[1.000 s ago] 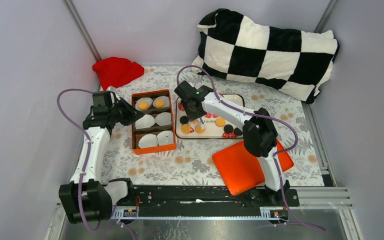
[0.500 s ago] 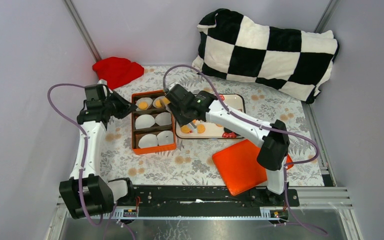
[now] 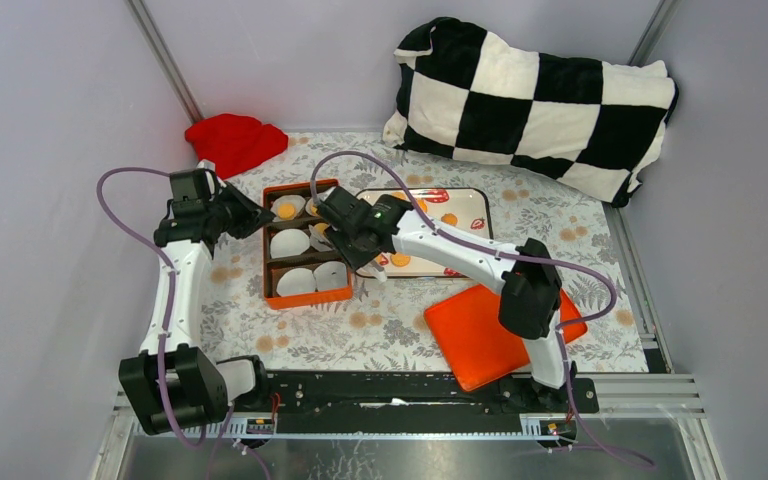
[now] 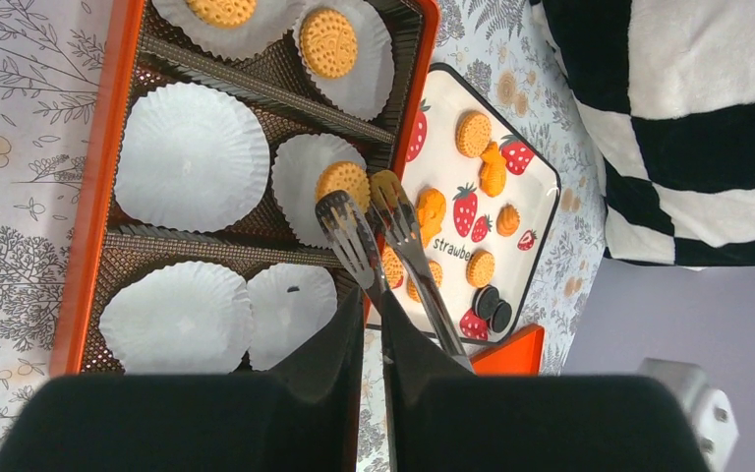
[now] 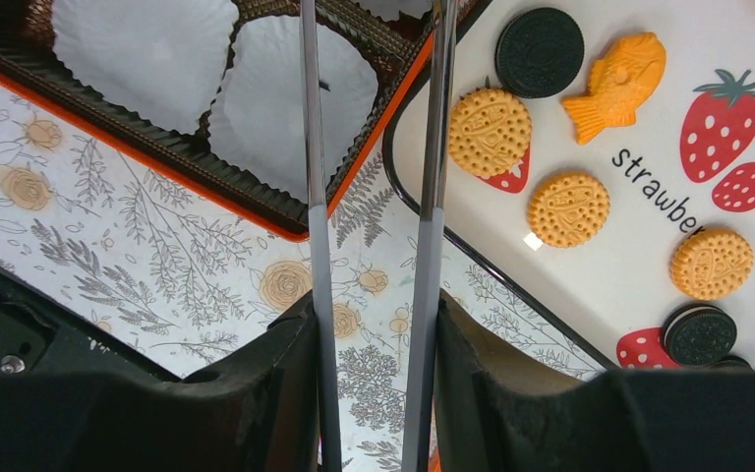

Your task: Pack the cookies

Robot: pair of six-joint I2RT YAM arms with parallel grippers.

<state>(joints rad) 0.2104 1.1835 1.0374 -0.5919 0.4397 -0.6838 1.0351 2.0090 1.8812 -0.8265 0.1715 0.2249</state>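
Three cookies [image 4: 342, 182] lie in the box [image 4: 86, 246] by the left wrist view, two in the far row and one in the middle row on the tray side; the other three liners [image 4: 192, 157] are bare. Most of the cookies lie loose on the tray [image 5: 590, 285], which stands just right of the box with a strip of bench [image 5: 157, 246] between. The left tool [image 4: 362, 197] hangs near the box's left side, its black fingertips shut, with nothing seen between them. The right tool [image 3: 352, 238] reaches across the tray to the box's right column; its long tong arms stand well apart and run along that strip, box on their left, tray on their right, but the tips pass out of the wrist view and the top view hides them; the left wrist view shows them at the middle-row cookie. If they are empty, the next cookie lies to the right of them, and the right tool is much the nearer; the two near liners are closest for a drop
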